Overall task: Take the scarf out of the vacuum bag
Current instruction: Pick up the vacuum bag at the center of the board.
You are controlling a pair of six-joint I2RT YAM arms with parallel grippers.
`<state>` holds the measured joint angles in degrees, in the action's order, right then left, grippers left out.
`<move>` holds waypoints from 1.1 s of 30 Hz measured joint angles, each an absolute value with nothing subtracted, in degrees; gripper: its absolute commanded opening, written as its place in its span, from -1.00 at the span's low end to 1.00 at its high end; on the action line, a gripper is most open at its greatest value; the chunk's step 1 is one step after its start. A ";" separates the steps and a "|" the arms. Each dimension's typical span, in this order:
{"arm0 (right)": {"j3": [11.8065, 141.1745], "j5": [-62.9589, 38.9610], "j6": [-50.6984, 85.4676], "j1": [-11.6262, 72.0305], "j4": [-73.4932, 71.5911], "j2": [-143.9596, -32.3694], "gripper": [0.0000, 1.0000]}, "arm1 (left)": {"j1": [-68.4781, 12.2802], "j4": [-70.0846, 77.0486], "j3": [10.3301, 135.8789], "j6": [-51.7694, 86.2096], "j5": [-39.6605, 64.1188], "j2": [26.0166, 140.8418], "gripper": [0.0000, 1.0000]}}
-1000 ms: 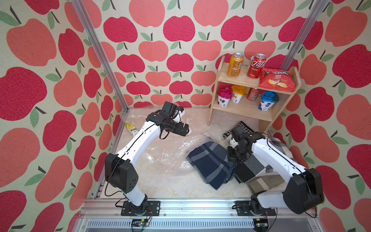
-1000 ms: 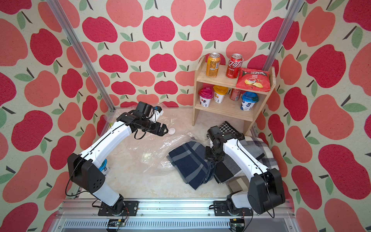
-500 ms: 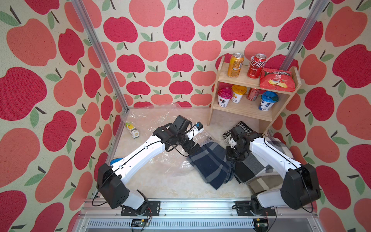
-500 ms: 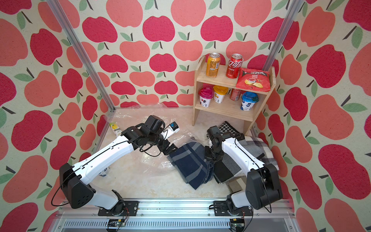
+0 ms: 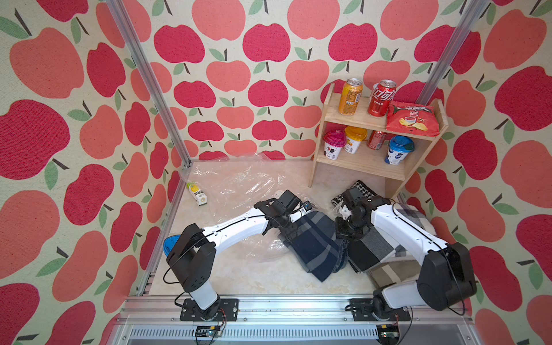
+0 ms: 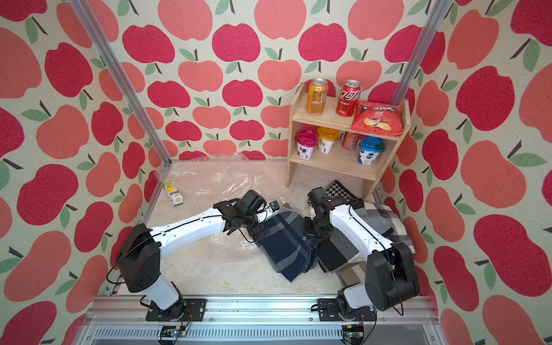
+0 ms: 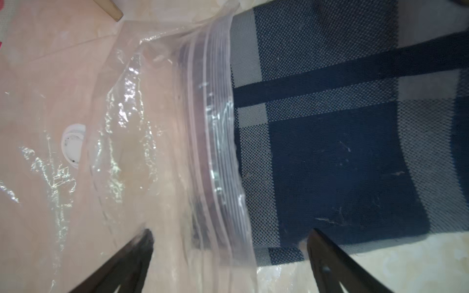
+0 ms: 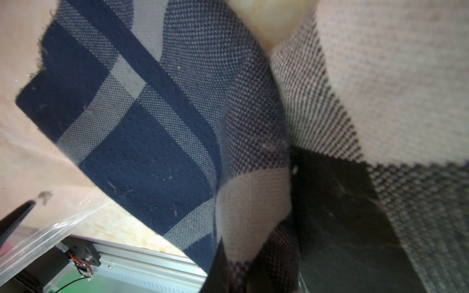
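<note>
Where crinkly vacuum bag [image 7: 152,126] ends, woven scarf [image 7: 330,152] (plaid) seemingly protrudes.

Beige marbled tabletop [image 5: 239,277]: vacuum bag [image 5: 239,185], navy plaid scarf [image 5: 316,242], grey scarf pile [image 5: 379,248], small carton [image 5: 197,193], wooden shelf [image 5: 364,162] on it.

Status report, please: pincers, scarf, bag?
Left pincer open over mouth of vacuum bag. Right pincer shut on navy scarf, mostly out. Grey scarf pile alongside.

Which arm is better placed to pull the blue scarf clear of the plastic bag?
Right, probably: the right gripper is shut on the scarf, while the left gripper hangs open astride the mouth of the vacuum bag, holding nothing.
</note>
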<state>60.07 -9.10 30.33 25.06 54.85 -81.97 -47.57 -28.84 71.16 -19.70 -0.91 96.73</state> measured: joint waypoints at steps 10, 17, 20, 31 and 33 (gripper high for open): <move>59.00 -9.13 30.33 24.49 54.81 -80.66 -0.82 | -45.32 -27.18 77.84 -20.47 -10.72 106.21 -0.99; 58.74 -9.58 30.30 23.79 54.63 -80.14 -0.86 | -40.01 -29.56 85.78 -16.53 -14.35 111.53 -1.00; 58.74 -10.00 30.30 23.11 54.65 -79.85 -0.89 | -36.45 -31.77 89.78 -13.45 -15.09 113.95 -1.00; 59.11 -13.72 30.30 19.14 54.02 -78.24 -0.99 | -24.60 -39.31 97.73 -5.34 -15.14 117.05 -1.00; 59.11 -14.44 30.30 18.04 53.76 -78.13 -0.99 | -22.65 -40.88 99.07 -3.92 -14.72 117.08 -1.00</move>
<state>59.11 -14.44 30.30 18.04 53.76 -78.13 -22.65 -40.88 99.07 -3.92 -14.72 117.08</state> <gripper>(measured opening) 0.094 0.049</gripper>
